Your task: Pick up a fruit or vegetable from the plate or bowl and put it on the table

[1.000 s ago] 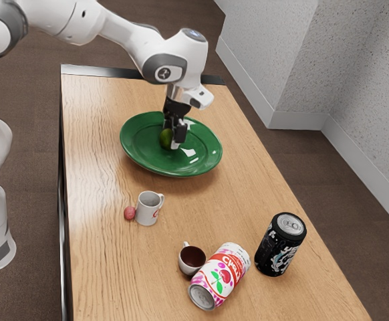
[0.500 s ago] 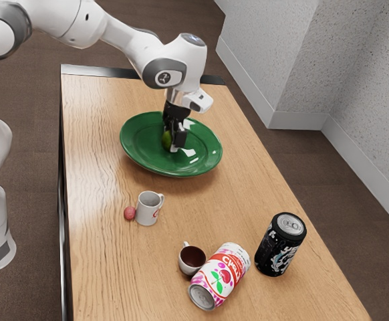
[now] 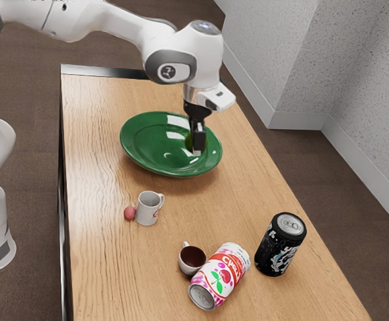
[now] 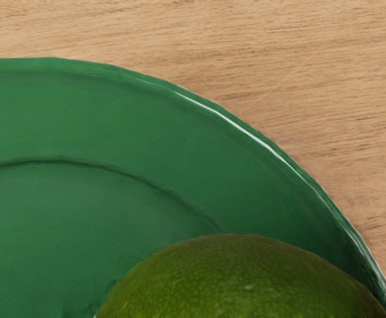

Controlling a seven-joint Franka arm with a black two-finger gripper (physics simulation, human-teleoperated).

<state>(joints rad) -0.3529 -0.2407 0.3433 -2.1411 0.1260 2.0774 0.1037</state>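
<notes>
The gripper (image 3: 196, 150), apparently holding the green fruit (image 4: 246, 278), has neared the plate's rim (image 3: 171, 172).

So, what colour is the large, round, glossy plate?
The plate is plain green, clearest in the wrist view.

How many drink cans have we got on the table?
2. The black can stands upright; the white and red cherry can lies on its side, between it and the cup of dark liquid.
</notes>
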